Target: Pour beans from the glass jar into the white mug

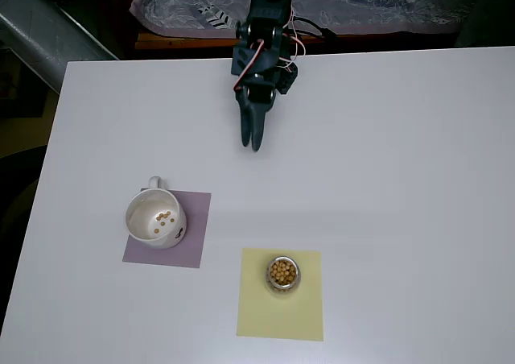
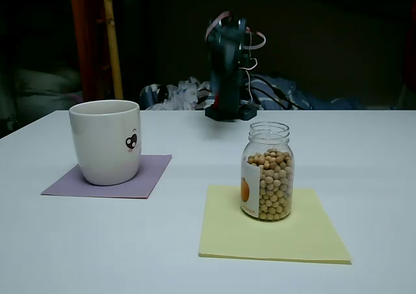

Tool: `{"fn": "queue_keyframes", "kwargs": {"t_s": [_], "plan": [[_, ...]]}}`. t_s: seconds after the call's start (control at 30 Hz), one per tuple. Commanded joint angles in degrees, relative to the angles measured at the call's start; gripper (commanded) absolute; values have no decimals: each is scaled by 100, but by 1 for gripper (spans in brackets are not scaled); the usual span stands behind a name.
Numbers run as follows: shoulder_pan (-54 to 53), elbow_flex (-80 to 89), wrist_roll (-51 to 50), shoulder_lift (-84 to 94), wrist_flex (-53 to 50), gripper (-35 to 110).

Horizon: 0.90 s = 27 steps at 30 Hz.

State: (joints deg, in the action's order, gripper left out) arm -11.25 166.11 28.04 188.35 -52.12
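The glass jar [image 2: 268,171] of beans [image 2: 273,183] stands right of the white mug [image 2: 106,141]; beyond the jar, the arm's jaws hang open and empty.

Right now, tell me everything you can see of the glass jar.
The glass jar is a small clear cylinder with a threaded neck and no lid, standing upright on a yellow paper square on the white table. A white label with an orange mark sits on its left side in the fixed view. Tan beans fill it roughly to the shoulder. Nothing else touches it; the white mug stands apart to its left, and the end effector is far off.
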Motion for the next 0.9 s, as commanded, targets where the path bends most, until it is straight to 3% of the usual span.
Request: {"fn": "queue_keyframes", "kwargs": {"t_s": [0.0, 0.13, 0.27, 0.43, 0.7, 0.87], "plan": [[-97, -1187, 1371, -1538, 299, 54], [-9, -2566, 2197, -3357, 668, 63], [193, -2821, 2988, -4403, 1881, 63], [334, -1564, 4403, -5221, 4878, 57], [527, -1582, 5572, -8789, 9070, 59], [598, -2479, 5766, -10687, 10187, 58]]}}
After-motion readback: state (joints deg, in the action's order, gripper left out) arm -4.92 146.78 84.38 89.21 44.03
